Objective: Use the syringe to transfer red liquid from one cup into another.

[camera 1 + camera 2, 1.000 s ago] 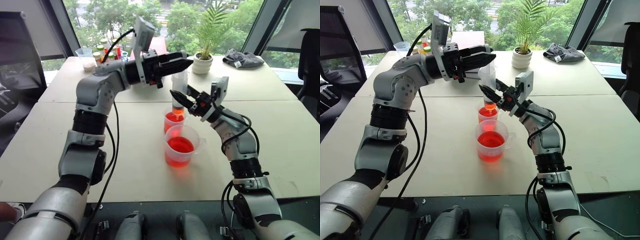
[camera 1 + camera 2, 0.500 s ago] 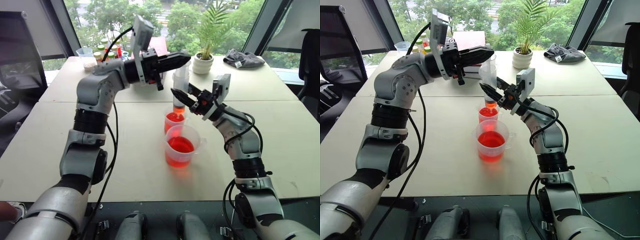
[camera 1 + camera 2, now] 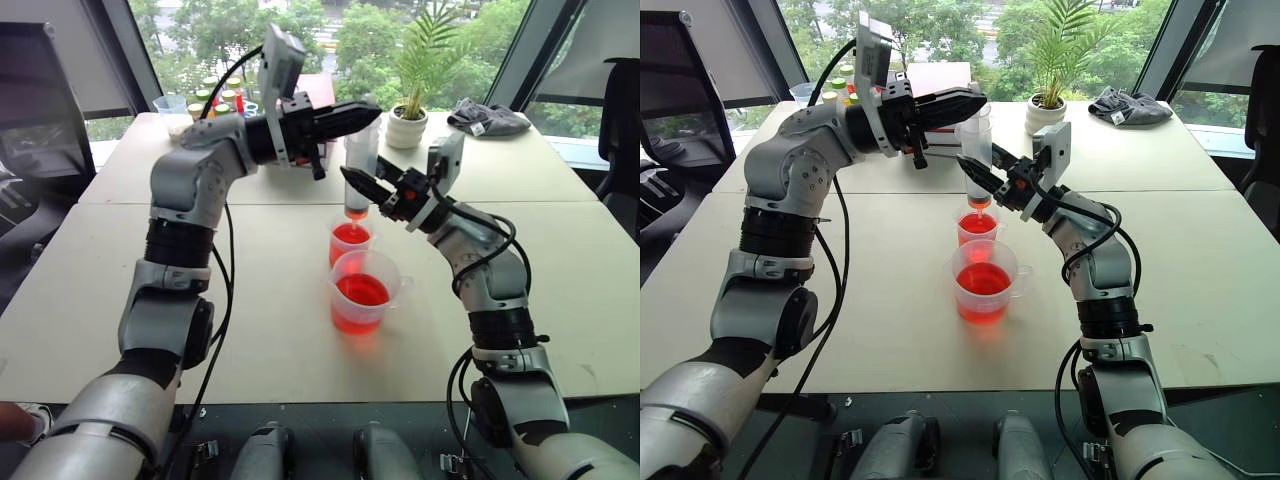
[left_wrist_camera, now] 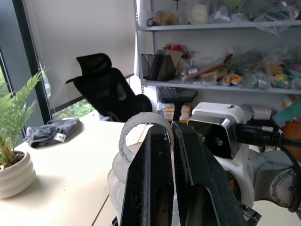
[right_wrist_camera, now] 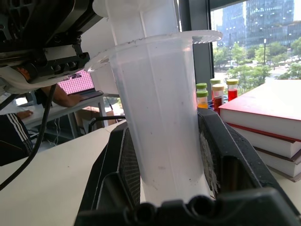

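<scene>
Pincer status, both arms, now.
Left pincer: shut on the plunger of the syringe.
Right pincer: shut on the syringe barrel, tip over the smaller cup.

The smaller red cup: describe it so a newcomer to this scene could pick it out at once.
Start at the pale table and find the two clear cups of red liquid near its middle. The smaller cup is the farther one, directly below the orange tip of the syringe held upright above it. Unlike the wider beaker just in front of it, it is narrow.
</scene>
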You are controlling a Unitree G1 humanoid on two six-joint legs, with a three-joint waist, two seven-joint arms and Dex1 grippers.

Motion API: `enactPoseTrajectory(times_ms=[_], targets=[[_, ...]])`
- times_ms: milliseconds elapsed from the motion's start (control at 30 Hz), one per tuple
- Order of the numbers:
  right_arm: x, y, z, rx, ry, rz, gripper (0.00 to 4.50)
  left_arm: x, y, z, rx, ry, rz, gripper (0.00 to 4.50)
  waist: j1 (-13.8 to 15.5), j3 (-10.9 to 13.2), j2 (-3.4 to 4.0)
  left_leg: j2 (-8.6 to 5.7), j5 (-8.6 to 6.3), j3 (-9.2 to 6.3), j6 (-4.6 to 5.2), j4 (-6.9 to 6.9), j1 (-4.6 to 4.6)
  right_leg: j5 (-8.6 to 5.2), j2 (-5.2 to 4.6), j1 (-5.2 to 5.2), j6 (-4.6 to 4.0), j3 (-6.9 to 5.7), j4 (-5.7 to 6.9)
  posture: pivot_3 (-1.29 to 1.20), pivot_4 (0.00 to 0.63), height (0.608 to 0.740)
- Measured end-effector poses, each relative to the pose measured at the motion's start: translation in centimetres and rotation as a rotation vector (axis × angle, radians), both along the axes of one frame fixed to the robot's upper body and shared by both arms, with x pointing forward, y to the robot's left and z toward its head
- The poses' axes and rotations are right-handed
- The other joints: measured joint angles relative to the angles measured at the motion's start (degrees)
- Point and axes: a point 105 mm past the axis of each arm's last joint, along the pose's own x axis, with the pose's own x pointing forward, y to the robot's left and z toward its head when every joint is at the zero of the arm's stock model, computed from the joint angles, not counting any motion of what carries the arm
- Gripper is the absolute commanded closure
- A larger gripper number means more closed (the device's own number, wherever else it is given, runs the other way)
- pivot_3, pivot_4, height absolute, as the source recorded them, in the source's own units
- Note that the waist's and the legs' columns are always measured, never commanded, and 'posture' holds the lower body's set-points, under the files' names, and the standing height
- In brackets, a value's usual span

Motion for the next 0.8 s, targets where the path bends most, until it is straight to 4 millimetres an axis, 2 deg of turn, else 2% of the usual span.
enactPoseTrajectory(times_ms=[667, 767, 800], targets=[[-0.27, 0.25, 0.26, -0.008, 0.036, 0.02, 3.14, -0.03, 0.28, -0.58, -0.004, 0.019, 0.01, 4.48, 0.01, 0.0, 0.0, 0.0, 0.0, 0.0, 0.0, 0.0, 0.0, 0.0, 0.0, 0.0, 0.0, 0.0, 0.0, 0.0, 0.15, 0.74], [-0.27, 0.34, 0.25, -0.001, 0.04, 0.022, 3.14, 0.05, 0.59, -0.36, -0.021, 0.031, 0.015, 3.61, 0.0, 0.0, 0.0, 0.0, 0.0, 0.0, 0.0, 0.0, 0.0, 0.0, 0.0, 0.0, 0.0, 0.0, 0.0, 0.0, 0.15, 0.74], [-0.26, 0.29, 0.29, 0.004, 0.041, 0.021, 3.14, 0.03, 0.65, -0.26, -0.024, 0.032, 0.014, 3.15, 0.0, 0.0, 0.0, 0.0, 0.0, 0.0, 0.0, 0.0, 0.0, 0.0, -0.01, 0.0, 0.0, 0.0, 0.0, 0.0, 0.15, 0.74]])
